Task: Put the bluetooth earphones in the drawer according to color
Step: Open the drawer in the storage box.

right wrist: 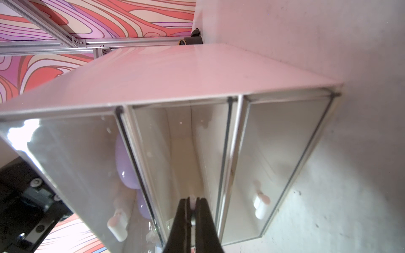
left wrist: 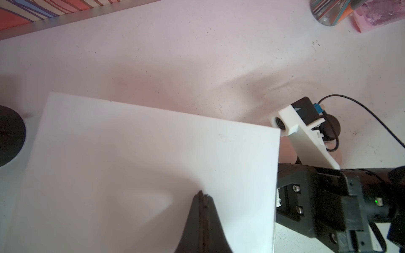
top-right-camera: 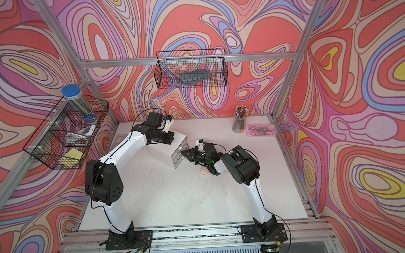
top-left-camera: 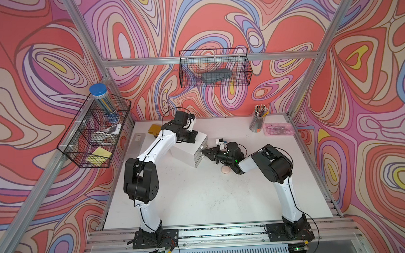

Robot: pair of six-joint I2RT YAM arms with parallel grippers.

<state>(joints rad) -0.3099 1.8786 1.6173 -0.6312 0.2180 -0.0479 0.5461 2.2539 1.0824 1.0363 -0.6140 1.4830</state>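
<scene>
My left gripper [left wrist: 202, 195] tilts downward, jaws together. My right gripper [right wrist: 192, 201] lies level, pinched on the drawer [right wrist: 179, 142] handle.

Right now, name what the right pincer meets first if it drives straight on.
The clear front of the middle drawer: the right pincer is shut on its small handle, so probably nothing lies between them.

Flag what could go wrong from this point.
1. The right claw pinches only the middle drawer's tiny handle; it may slip off on a pull.
2. The left claw seems to steady the cabinet with only its closed tip, so the cabinet could slide.
3. The pink case lies close under the right arm and could get knocked.
</scene>
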